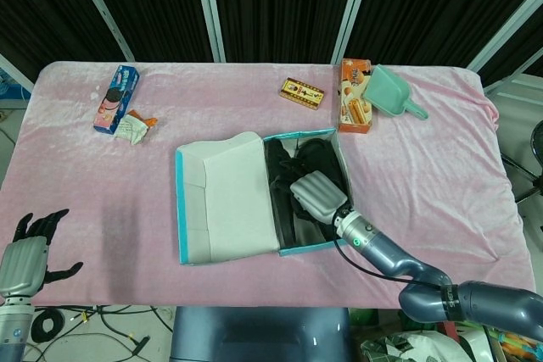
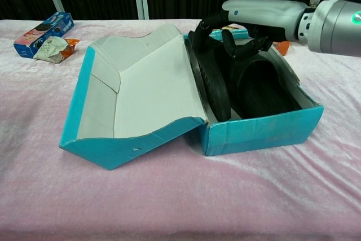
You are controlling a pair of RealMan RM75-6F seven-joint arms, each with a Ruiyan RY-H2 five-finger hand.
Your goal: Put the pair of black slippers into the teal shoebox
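Note:
The teal shoebox (image 1: 316, 247) (image 2: 259, 131) lies open mid-table, its grey-lined lid (image 1: 225, 197) (image 2: 141, 83) folded out to the left. Both black slippers are inside. One slipper (image 1: 280, 188) (image 2: 217, 88) stands on edge against the box's left wall. The other slipper (image 1: 321, 154) (image 2: 262, 88) lies flat on the right. My right hand (image 1: 318, 195) (image 2: 248, 23) is low over the box, fingers spread and curved down, touching the top edge of the upright slipper. My left hand (image 1: 25, 256) hangs off the table's front left corner, fingers apart, holding nothing.
A blue cookie box (image 1: 117, 99) (image 2: 44, 33) and a crumpled wrapper (image 1: 134, 127) (image 2: 53, 49) lie at the back left. A yellow snack box (image 1: 304, 92), an orange box (image 1: 356, 95) and a teal scoop (image 1: 392, 92) (image 2: 316, 35) sit behind the shoebox.

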